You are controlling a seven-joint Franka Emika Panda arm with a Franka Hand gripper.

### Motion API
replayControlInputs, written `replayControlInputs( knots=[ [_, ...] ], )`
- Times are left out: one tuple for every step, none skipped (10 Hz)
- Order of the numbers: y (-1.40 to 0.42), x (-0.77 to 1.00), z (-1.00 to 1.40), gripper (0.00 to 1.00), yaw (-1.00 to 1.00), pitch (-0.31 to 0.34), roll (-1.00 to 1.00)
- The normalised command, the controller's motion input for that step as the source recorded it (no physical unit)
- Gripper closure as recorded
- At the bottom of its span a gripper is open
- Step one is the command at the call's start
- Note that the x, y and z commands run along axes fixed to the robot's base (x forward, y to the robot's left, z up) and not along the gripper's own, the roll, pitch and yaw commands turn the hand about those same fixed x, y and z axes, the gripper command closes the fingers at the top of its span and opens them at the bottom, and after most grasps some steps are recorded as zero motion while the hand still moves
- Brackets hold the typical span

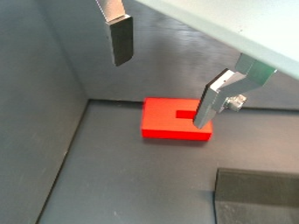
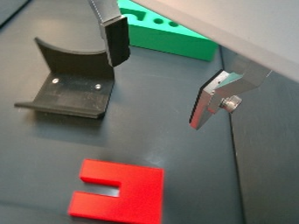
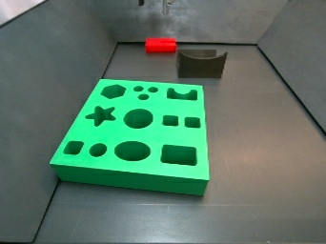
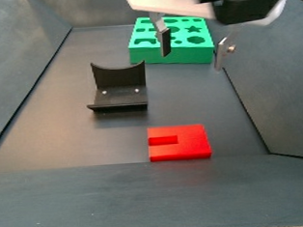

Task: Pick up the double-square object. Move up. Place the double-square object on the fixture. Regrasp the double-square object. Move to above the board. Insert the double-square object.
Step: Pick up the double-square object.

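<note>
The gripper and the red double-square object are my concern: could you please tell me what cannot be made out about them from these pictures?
- Gripper: in a side view only its lowest tips show at the top edge; the frame cuts off the rest.
- Exactly how high the fingers are above the double-square object: height above it is unclear in both wrist views.
- Fixture: its base plate is too small to make out in a side view.

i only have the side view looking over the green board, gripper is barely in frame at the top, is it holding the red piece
Observer: No. The gripper is open and empty above the double-square object, which lies flat on the floor.
Operator: which way does its slot face
Observer: In the other side view the slot opens to the left.
Operator: fixture free?
Observer: Yes, the fixture holds nothing.
</note>
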Motion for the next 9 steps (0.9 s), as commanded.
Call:
replayControlInputs(
  knots=[
    [0.17, 0.2, -0.14, 0.0, -0.84, 0.021, 0.0],
    [0.3, 0.16, -0.17, 0.0, -0.7, 0.023, 0.0],
    [0.3, -0.21, -0.02, 0.0, 0.0, 0.0, 0.0],
    [0.0, 0.0, -0.03, 0.0, 0.0, 0.0, 0.0],
    [0.24, 0.0, -0.08, 0.0, -0.47, 0.0, -0.07],
    [0.26, 0.01, -0.18, 0.0, -0.69, 0.0, -0.06],
    [0.16, 0.01, -0.2, 0.0, -0.8, 0.0, -0.04],
    [0.16, 0.11, -0.27, 0.0, -0.84, 0.0, -0.02],
    [0.18, 0.16, -0.3, 0.0, -0.83, 0.0, 0.0]
  ],
)
